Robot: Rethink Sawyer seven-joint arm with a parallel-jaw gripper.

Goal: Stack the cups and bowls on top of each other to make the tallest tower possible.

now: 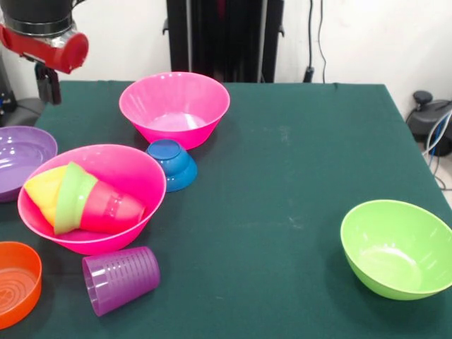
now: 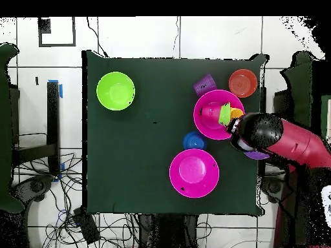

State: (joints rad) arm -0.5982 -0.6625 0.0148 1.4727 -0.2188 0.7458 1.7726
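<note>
A hot pink bowl (image 1: 120, 166) at the left holds a yellow cup (image 1: 44, 191), a small green bowl (image 1: 70, 198) and a red cup (image 1: 113, 208), nested together on their sides. In front of it a ridged purple cup (image 1: 120, 279) lies on its side. A second pink bowl (image 1: 174, 106) stands empty further back, with a small blue bowl (image 1: 171, 164) upside down beside it. The lime green bowl (image 1: 395, 247) sits alone at the right. My gripper (image 1: 48, 86) hangs at the top left, above the wide purple bowl (image 1: 22, 159), holding nothing I can see.
A shallow orange bowl (image 1: 15, 282) sits at the table's front left corner. From overhead the red arm (image 2: 284, 139) covers most of the purple bowl (image 2: 257, 155), beside the filled pink bowl (image 2: 205, 126). Green cloth covers the table (image 1: 282, 176).
</note>
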